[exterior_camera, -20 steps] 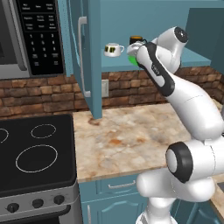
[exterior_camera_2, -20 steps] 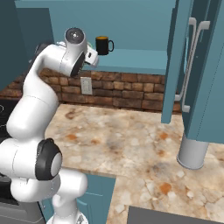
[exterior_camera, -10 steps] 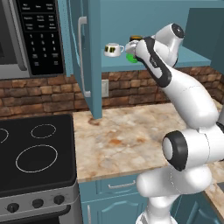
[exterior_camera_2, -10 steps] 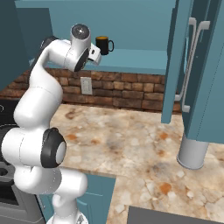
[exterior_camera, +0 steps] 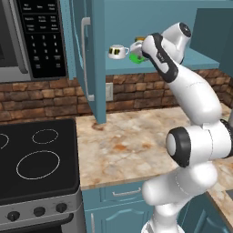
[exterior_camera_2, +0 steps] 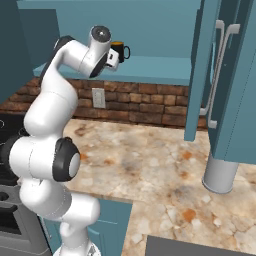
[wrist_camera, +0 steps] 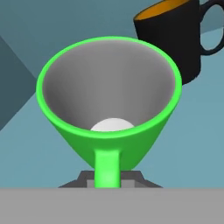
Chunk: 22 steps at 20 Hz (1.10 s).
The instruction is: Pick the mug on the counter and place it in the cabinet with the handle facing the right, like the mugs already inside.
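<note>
- Reaching up from the left base view, the arm holds 1 green mug (exterior_camera: 136, 58) at the cabinet (exterior_camera: 150, 18) shelf, just right of 1 white mug (exterior_camera: 118, 51). The gripper (exterior_camera: 139, 51) is hidden behind the wrist, but the hand view shows its jaws shut on the mug's handle. Below lie the counter (exterior_camera: 123, 145) and 1 black stovetop (exterior_camera: 36, 159) with 1 microwave (exterior_camera: 32, 36) above it.
- From the right base view, 1 black mug (exterior_camera_2: 119, 51) stands on the shelf just beyond the hand; 1 open cabinet door (exterior_camera_2: 227, 80) carries 1 silver bar.
- Through the hand view, the mug's pale inside faces the camera, its handle (wrist_camera: 106, 168) pointing toward the gripper at the bottom, the black mug close behind at upper right.
</note>
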Tool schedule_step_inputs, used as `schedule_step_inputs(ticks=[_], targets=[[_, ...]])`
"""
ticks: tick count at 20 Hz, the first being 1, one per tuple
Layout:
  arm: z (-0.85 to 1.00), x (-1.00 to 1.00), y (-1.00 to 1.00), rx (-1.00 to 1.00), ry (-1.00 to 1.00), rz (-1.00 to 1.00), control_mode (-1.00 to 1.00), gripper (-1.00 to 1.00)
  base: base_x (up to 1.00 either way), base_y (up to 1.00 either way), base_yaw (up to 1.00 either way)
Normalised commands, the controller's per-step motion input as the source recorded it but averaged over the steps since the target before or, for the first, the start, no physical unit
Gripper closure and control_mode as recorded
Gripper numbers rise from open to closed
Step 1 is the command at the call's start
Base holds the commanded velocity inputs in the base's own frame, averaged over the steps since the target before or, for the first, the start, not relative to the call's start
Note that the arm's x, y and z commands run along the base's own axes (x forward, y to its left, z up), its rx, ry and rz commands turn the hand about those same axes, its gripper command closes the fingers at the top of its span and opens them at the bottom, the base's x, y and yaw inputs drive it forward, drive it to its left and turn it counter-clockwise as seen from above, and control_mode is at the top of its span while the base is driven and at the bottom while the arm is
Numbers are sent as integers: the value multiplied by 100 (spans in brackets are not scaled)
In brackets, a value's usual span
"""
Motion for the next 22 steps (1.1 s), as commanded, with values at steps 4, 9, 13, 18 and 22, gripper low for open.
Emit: schedule_step_inputs(ticks=[4,9,13,18,22], targets=[[0,21,0,-4,0,6,-100,100,0,0,0],[0,23,0,-6,2,9,-100,100,0,0,0],[-1,27,-2,-9,3,12,-100,100,0,0,0],[-3,23,-6,-7,1,14,-100,100,0,0,0],[-4,20,-10,-5,0,14,-100,100,0,0,0]])
